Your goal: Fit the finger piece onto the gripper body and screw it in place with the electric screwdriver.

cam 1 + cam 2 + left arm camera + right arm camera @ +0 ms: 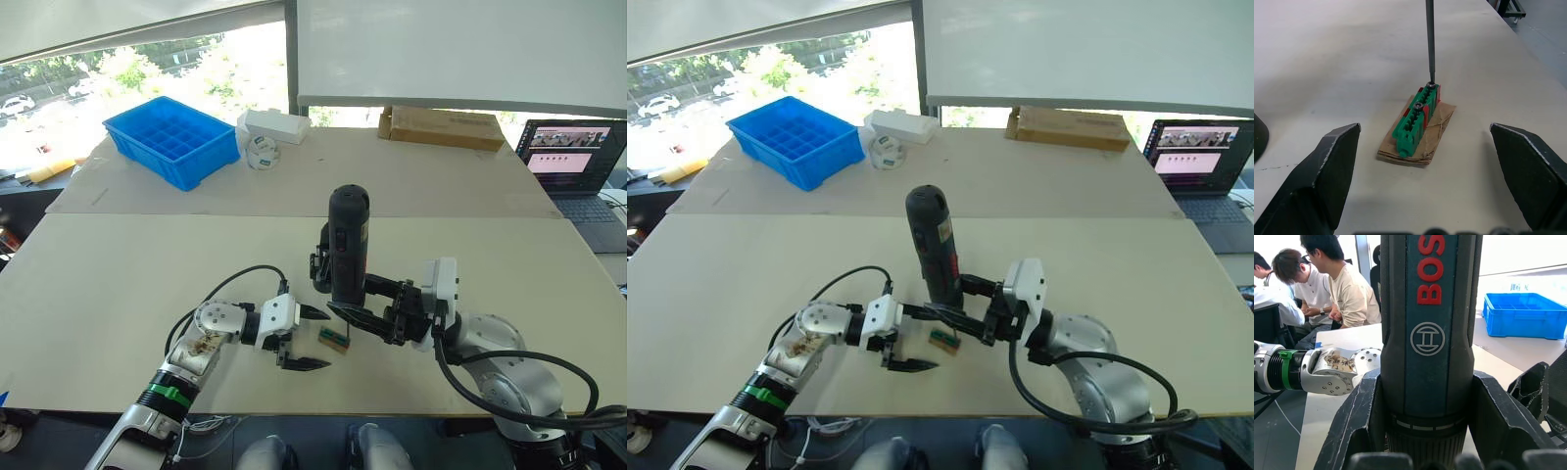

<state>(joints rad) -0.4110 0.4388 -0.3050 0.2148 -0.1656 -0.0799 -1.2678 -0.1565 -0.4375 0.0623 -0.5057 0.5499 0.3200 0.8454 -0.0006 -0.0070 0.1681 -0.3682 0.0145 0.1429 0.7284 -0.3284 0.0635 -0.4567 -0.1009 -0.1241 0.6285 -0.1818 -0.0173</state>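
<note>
While screwdriver (348, 250) stands upright, blue bin (174, 140) holds nothing visible.

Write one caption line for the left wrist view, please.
Screwdriver bit set on a screw of the green block, between the open left hand.

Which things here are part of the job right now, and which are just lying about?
In use: electric screwdriver in the right gripper; green block under its bit; open left gripper beside it.
Lying about: blue bin, white box, tape roll, cardboard box, laptop.
</note>
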